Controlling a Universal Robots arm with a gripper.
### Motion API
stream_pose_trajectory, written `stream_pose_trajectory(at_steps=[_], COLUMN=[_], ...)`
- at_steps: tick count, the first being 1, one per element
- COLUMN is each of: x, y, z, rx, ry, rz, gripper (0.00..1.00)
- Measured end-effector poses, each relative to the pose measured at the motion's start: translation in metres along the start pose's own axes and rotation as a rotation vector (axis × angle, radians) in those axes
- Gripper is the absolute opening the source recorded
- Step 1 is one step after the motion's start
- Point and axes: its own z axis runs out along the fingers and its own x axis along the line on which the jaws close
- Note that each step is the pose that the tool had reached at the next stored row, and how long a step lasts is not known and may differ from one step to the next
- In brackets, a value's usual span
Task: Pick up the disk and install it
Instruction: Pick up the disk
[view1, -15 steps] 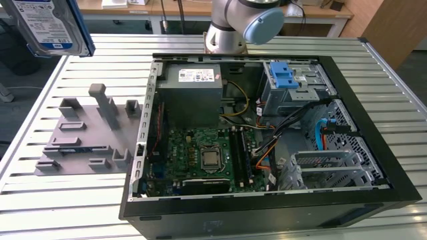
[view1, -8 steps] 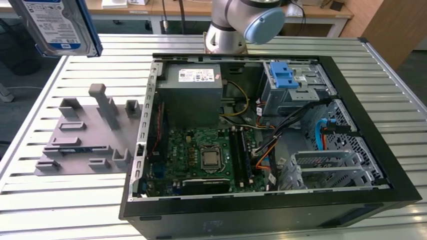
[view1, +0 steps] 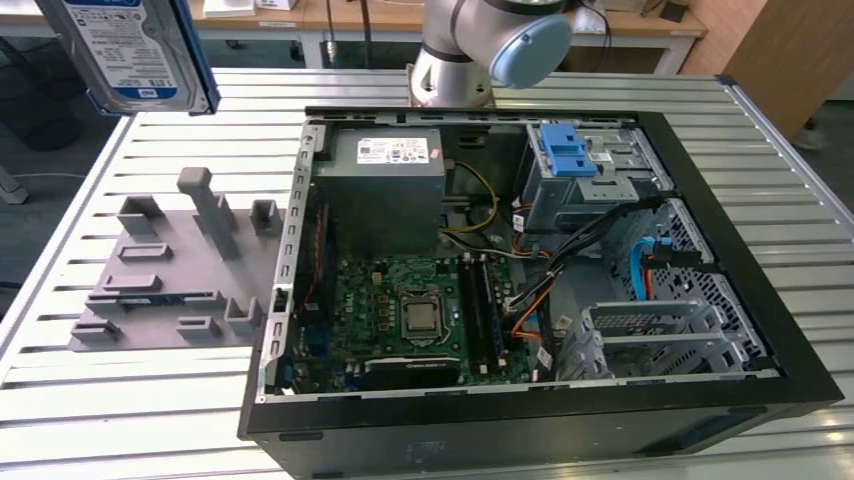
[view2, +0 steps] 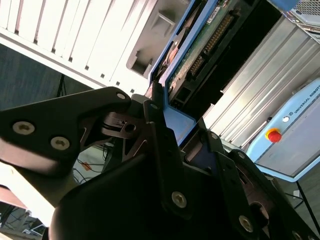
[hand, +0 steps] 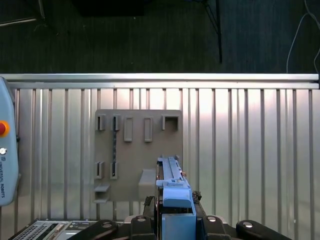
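As the second wrist view shows it, claw (view2: 180, 117): pressed together on the disk (view2: 212, 47), pinching it by its blue end, seemingly square.
Disk: held high over the slatted table (view1: 120, 420), probably above the grey holder board (view1: 160, 270), well apart from the open computer case (view1: 534, 440).
Handling: firm pinch, disk kept upright, clear of the case wall.
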Motion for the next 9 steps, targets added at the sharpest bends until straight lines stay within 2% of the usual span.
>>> stream_pose_trajectory(at_steps=[9], x=[0.0007], y=[-0.0147], z=[-0.0002], rx=[0.0000], ry=[0.0000], rz=[0.000], gripper=[0.36])
